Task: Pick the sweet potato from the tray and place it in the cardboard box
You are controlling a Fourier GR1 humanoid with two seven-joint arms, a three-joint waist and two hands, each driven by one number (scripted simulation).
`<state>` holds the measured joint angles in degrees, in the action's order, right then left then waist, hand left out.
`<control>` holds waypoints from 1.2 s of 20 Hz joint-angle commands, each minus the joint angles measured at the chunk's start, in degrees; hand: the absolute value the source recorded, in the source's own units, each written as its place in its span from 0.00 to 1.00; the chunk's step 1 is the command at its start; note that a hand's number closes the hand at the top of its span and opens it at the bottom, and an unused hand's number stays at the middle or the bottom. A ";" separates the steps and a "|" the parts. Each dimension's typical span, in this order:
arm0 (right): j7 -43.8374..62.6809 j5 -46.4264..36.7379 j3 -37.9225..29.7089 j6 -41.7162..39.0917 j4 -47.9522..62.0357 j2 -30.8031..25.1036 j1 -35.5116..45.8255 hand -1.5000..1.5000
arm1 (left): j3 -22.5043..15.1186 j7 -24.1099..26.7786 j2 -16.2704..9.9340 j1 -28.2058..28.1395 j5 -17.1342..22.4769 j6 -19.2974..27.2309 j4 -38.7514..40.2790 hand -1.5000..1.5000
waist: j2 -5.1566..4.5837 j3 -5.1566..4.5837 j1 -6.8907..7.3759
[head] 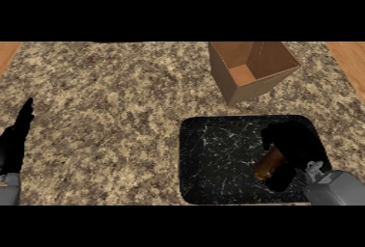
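- Sitting on the black tray (214,159), the sweet potato (269,163) has the right hand (288,144) curled round it (mostly hidden).
- Cardboard box (251,72) stands apart, behind the tray.
- Left hand (16,140) rests open at the left edge.

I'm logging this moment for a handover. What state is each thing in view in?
sweet potato: on the tray, right hand's fingers curled round it.
tray: flat on the counter, holding the sweet potato.
cardboard box: open at the top, nothing seen inside, standing apart from the tray.
right hand: shut on the sweet potato.
left hand: open, resting at the left edge.
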<state>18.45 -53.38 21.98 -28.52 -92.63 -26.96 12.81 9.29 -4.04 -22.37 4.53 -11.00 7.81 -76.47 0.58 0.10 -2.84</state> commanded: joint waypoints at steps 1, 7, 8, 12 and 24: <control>4.26 4.55 -16.84 11.07 2.49 -0.26 -5.26 1.00 | 1.88 0.86 -0.63 -2.31 0.37 0.98 -0.10 0.50 | -0.04 0.32 -2.21; 1.93 3.42 -27.55 21.88 -1.68 -5.60 -11.37 1.00 | -0.18 -0.56 0.08 -1.54 -0.08 -0.55 -2.54 0.50 | -0.17 -0.06 0.75; 1.69 3.00 -28.60 22.38 0.54 -5.57 -9.42 1.00 | -1.14 1.75 1.84 -2.35 -0.80 0.37 -2.06 0.50 | -0.43 -0.09 1.91; -1.23 6.26 -34.97 24.54 -7.91 -8.17 -10.82 1.00 | 0.40 -0.78 -1.21 -2.49 1.15 -3.33 -4.16 0.50 | -0.18 -0.09 1.85; 2.62 9.63 -28.42 18.00 -11.02 -2.19 7.88 1.00 | -0.03 1.27 1.36 3.37 -2.59 -0.44 1.98 0.50 | -0.66 -0.15 3.36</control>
<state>17.81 -45.07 -8.75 -7.97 -103.96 -31.52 13.61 8.83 -3.70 -21.07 6.45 -12.84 6.78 -76.26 0.01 -0.02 0.12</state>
